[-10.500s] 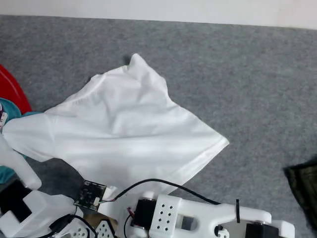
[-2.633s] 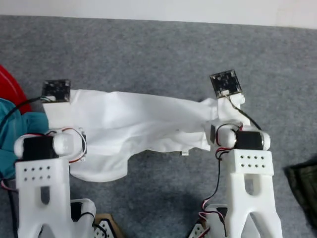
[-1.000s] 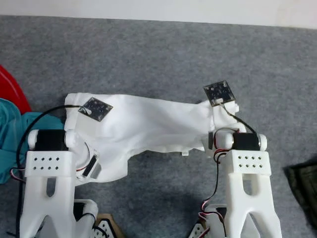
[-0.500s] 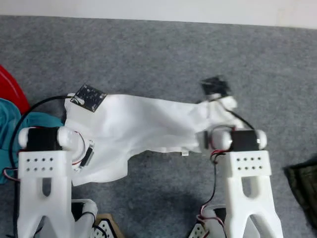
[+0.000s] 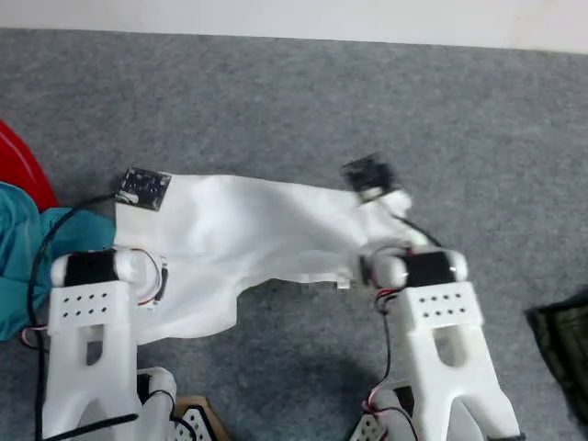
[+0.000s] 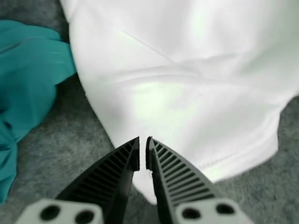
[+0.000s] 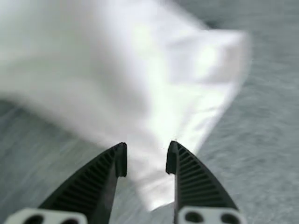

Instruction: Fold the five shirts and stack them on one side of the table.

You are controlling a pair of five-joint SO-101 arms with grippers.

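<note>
A white shirt [image 5: 257, 239] lies folded into a wide band across the middle of the grey table [image 5: 478, 138]. My left arm [image 5: 87, 303] stands over its left end and my right arm [image 5: 432, 303] over its right end. In the left wrist view my left gripper [image 6: 142, 153] is shut, its tips just above the shirt [image 6: 187, 84] near its edge, with nothing seen between them. In the right wrist view my right gripper [image 7: 145, 158] is open over a corner of the shirt [image 7: 154, 70], with cloth showing between the fingers.
A teal shirt [image 5: 28, 253] lies bunched at the table's left edge, touching the white one, with a red object [image 5: 14, 165] behind it. A dark garment [image 5: 562, 340] sits at the right edge. The far half of the table is bare grey.
The shirt, spread flat ten seconds ago, is now a folded band. Within the last second the right wrist swung left over the shirt's right end and the left wrist turned.
</note>
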